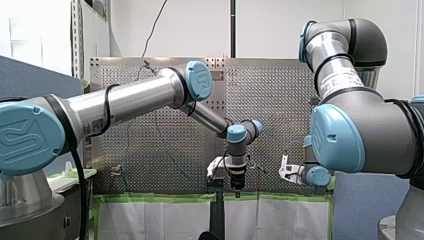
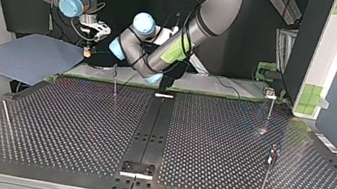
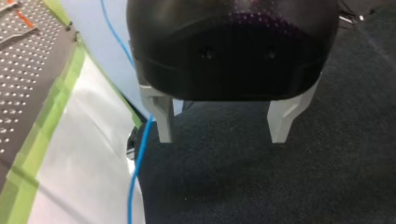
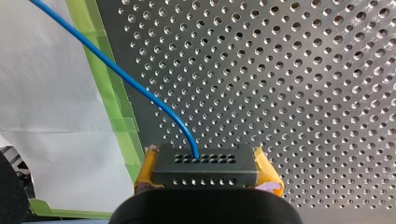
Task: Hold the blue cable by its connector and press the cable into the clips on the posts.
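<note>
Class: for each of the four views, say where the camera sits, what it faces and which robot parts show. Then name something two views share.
Front: behind the arms, facing the table; left arm at left, right arm at right.
Top: across the table, facing the arms; sides crossed.
Left wrist: looks along the open left gripper at dark floor.
Right wrist: looks along the right gripper, shut on the connector, at the table.
Shared: both wrist views show the blue cable.

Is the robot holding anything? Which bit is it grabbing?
My right gripper holds the blue cable by its black connector, clamped between the yellow pads. My left gripper is open and holds nothing.
</note>
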Controlling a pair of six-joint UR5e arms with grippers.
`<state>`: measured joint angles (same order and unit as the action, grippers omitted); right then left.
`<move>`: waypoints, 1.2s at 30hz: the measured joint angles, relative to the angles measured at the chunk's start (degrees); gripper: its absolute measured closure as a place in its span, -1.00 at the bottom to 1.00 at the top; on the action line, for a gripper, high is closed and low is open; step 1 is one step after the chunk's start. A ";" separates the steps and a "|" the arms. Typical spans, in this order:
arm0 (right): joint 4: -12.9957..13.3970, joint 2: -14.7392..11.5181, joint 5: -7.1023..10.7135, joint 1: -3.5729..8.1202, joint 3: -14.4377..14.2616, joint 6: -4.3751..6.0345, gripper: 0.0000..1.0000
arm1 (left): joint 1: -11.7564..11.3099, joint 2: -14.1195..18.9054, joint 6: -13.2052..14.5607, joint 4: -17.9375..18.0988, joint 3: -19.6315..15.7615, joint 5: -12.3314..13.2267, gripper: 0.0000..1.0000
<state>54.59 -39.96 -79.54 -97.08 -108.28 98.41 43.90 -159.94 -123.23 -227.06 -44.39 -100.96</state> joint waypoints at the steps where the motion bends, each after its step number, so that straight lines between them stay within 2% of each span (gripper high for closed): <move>1: 0.00 0.00 0.00 0.00 0.00 0.00 1.00 | -0.01 -0.05 -0.32 -0.39 0.40 0.00 -1.00; 12: 0.00 -0.01 -0.01 -0.05 0.03 0.05 1.00 | -0.22 -0.13 -1.86 -5.40 5.90 0.09 -1.00; 20: 0.02 -0.01 0.00 -0.06 0.03 0.10 1.00 | -0.48 -0.13 -3.26 -5.08 9.35 0.05 -1.00; 36: 0.00 0.00 0.00 -0.19 0.03 0.12 1.00 | -0.71 -0.20 -3.93 -2.39 6.47 -0.09 -1.00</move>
<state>54.59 -39.96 -79.55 -97.26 -108.25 98.53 43.18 -160.14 -127.16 -229.45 -37.93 -101.05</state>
